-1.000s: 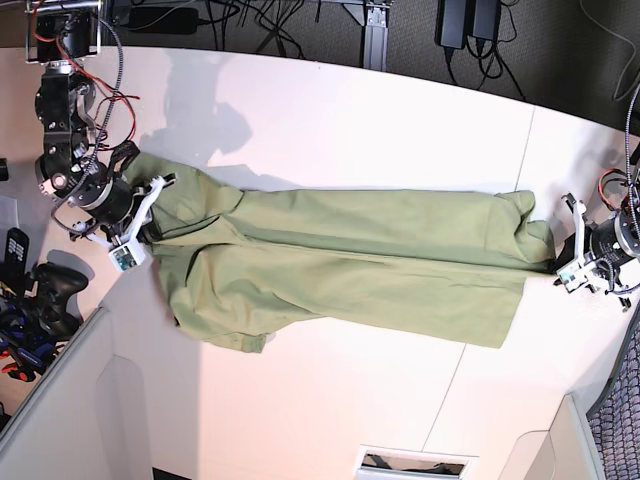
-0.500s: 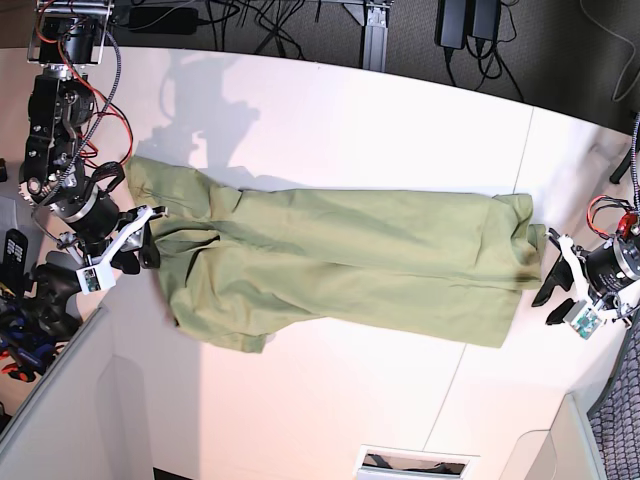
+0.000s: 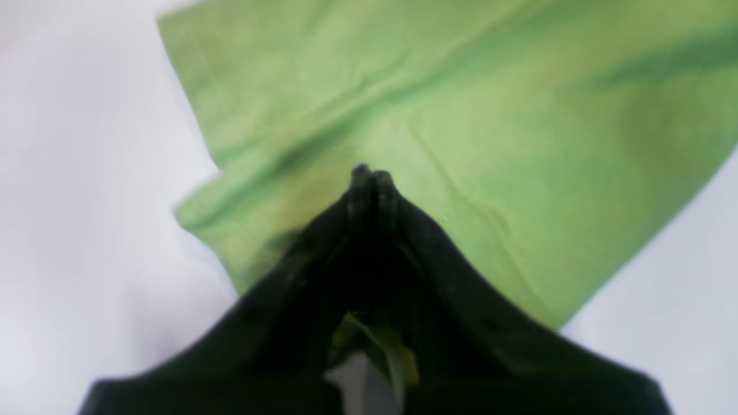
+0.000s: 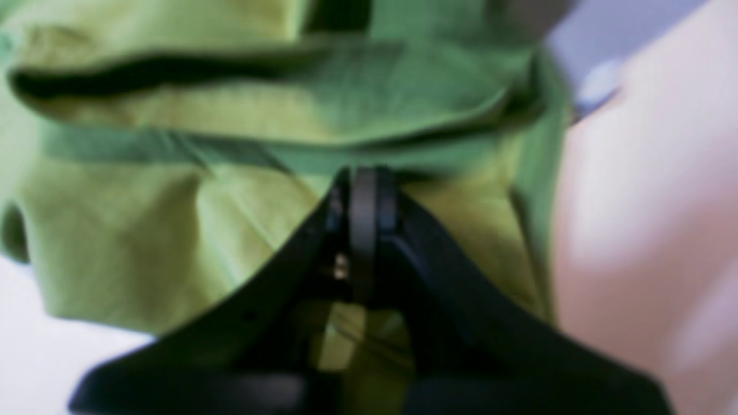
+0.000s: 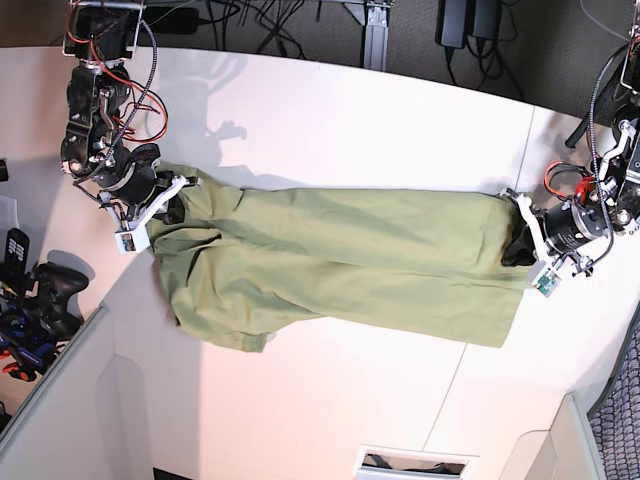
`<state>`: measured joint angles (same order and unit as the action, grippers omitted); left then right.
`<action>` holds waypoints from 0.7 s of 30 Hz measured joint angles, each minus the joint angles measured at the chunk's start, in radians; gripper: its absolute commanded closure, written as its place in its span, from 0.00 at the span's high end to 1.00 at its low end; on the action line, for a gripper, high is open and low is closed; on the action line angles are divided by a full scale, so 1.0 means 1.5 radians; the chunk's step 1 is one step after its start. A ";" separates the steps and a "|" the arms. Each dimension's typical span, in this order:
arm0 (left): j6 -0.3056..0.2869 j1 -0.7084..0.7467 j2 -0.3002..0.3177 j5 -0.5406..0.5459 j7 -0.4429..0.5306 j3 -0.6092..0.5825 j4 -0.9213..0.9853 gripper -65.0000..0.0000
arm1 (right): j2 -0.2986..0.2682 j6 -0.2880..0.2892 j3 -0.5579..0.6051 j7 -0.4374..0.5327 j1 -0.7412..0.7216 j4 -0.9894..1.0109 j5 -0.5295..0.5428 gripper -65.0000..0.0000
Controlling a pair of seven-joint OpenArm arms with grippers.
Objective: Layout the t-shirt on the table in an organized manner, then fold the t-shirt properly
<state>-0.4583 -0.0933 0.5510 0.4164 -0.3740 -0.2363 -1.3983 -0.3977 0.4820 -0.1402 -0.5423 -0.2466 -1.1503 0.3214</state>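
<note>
Moved: both grippers, in from off the cloth to t-shirt ends.
Left gripper: clamped on hem edge.
Right gripper: clamped on collar end.
Room: bare table around.

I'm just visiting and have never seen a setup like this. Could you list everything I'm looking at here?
t-shirt: one, olive green, stretched lengthwise across the middle of the table.
table: one, white, fills most of the base view.
cables: several, black, on the dark floor beyond the table's far edge.
game controller: one, black, past the table's edge on that view's left.
right gripper: one, black and white, shut on the t-shirt's end at that view's left.
left gripper: one, black and white, shut on the t-shirt's opposite end.
</note>
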 measured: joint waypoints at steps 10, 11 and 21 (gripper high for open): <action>-0.013 0.046 0.013 -0.055 0.010 0.000 -0.002 0.00 | -0.007 0.000 0.000 -0.063 0.000 -0.003 0.028 0.00; -0.019 0.051 0.021 -0.055 0.010 0.000 -0.005 0.00 | -0.012 0.000 0.000 -0.068 0.011 -0.014 0.036 0.00; -0.037 0.144 0.112 -0.057 0.010 0.000 -0.109 0.00 | -0.070 -0.001 -0.002 -0.056 0.194 -0.179 0.050 0.00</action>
<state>-0.5133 0.1230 0.7189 0.3302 -0.3588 -0.2363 -1.5612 -0.5022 0.4812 -0.1429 -0.6266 0.0444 -1.4193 0.3962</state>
